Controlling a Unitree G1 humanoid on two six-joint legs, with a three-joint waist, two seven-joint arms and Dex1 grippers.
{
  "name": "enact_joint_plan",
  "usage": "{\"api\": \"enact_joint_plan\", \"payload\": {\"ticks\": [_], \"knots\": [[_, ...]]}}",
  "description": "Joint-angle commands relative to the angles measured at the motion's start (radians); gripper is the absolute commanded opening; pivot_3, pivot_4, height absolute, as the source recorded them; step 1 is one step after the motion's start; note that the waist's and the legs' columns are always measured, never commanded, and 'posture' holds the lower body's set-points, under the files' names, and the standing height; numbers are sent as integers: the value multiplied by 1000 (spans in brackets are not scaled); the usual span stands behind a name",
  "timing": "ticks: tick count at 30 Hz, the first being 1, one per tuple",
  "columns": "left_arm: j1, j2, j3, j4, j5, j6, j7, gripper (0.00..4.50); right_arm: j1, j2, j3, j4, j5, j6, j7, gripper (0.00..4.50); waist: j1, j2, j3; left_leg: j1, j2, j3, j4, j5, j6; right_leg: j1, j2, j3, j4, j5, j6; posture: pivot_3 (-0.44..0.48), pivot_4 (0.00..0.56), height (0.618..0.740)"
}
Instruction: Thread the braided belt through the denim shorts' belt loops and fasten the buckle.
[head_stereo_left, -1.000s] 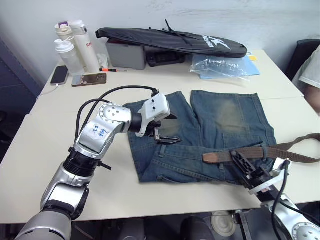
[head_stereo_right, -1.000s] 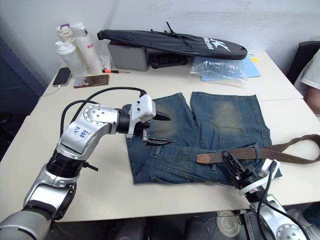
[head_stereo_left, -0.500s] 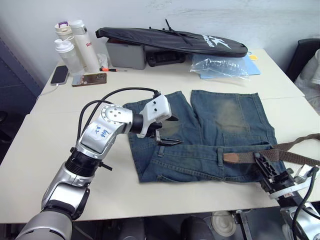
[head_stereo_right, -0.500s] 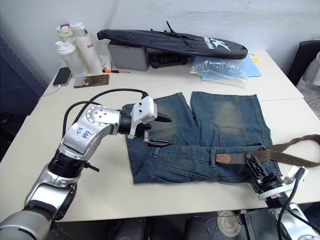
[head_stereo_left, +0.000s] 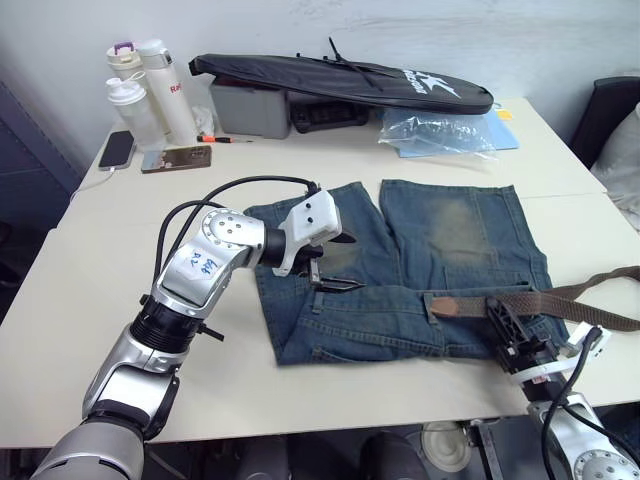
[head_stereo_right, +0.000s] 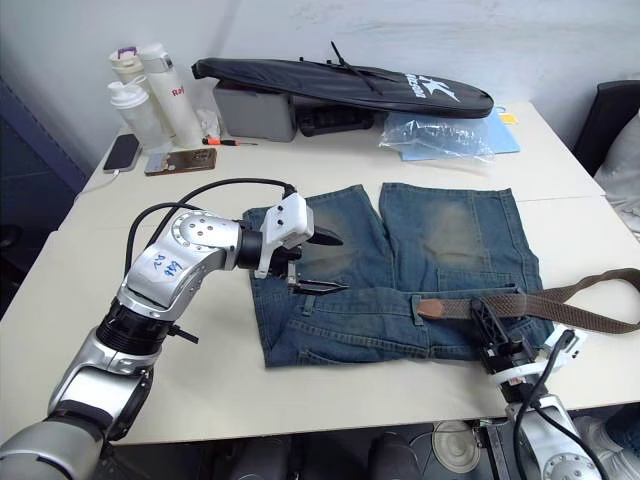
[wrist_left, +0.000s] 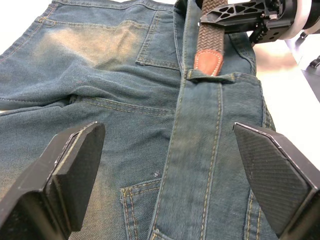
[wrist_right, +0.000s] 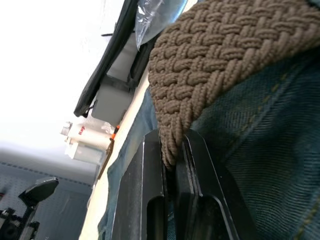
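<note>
Pale bench (head_stereo_left: 90, 270) is carrying the shorts (head_stereo_left: 420, 260); right claw (head_stereo_left: 508, 335) is pinching the belt (head_stereo_left: 520, 301) along the waistband, tip pointing toward the wide-open left claw (head_stereo_left: 335, 262).

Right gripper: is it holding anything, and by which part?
Yes. The right gripper is shut on the braided belt, pinching the woven strap just behind its leather tip.

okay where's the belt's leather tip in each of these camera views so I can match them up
Left eye: the leather tip lies on the shorts' waistband, just right of a belt loop.
Right eye: same spot, beside that loop.
Left wrist: tip at the loop, the right gripper clamped on the belt beyond it.
Right wrist: I can't see the tip; braided strap between the fingers.
Shared landmark: that belt loop.
</note>
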Motion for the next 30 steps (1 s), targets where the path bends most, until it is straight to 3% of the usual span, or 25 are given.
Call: {"api": "enact_joint_plan", "payload": {"ticks": [1,7,22,30], "knots": [[-20,2,12,-23,7,-13,0,4500,-5,7,24,2,-61,-13,7,42,-2,0,0,0,0,1,0,0,0,0,0,0,0,0,0,0,150,645],[-18,5,14,-29,6,-7,3,4500,-8,13,14,29,-134,-44,-17,42,-1,-2,-2,1,0,1,0,0,0,1,0,1,0,0,0,0,150,645],[-19,4,12,-35,2,0,3,4500,-6,121,-19,51,-100,-82,-116,42,0,-5,-6,3,0,0,1,0,0,4,-1,1,0,0,0,0,150,645],[-19,5,11,-36,3,0,2,4500,20,70,8,51,-184,-68,-80,42,1,-5,-6,3,0,-1,1,0,0,4,-2,3,0,0,0,0,150,645]]}}
